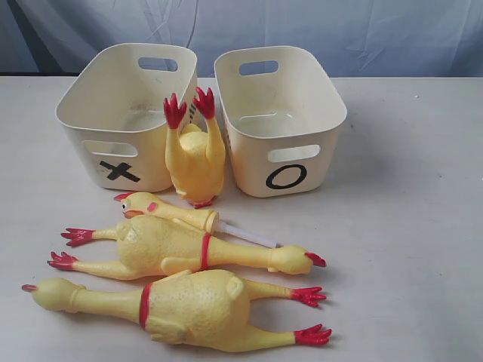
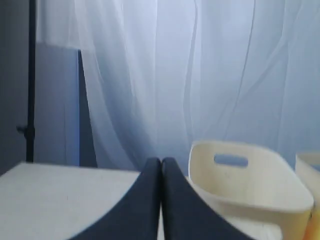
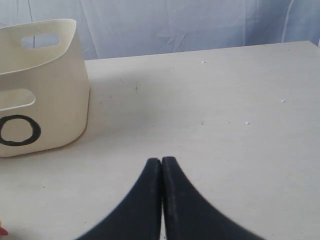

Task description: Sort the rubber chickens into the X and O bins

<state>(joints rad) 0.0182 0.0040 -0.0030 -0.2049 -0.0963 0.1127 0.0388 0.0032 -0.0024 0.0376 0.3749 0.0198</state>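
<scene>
The X bin [image 1: 81,147] stands at the back left and the O bin [image 1: 255,162] beside it on the right. One small rubber chicken [image 1: 195,154] stands head-down between the bins with its red feet up. Another small chicken [image 1: 162,209] with a white tube [image 1: 247,235] lies in front of them. Two large chickens with red neck bands lie nearer: one [image 1: 170,245] with its head to the right, the other [image 1: 192,305] with its head to the left. Neither gripper shows in the exterior view. My left gripper [image 2: 160,161] is shut and empty, a cream bin [image 2: 240,192] beside it. My right gripper [image 3: 161,160] is shut and empty above the table, to the right of the O bin [image 3: 50,100].
A pale curtain [image 1: 302,30] hangs behind the white table [image 1: 407,226]. Both bins hold nothing that I can see. In the left wrist view a second bin's edge [image 2: 309,167] shows at the frame's side.
</scene>
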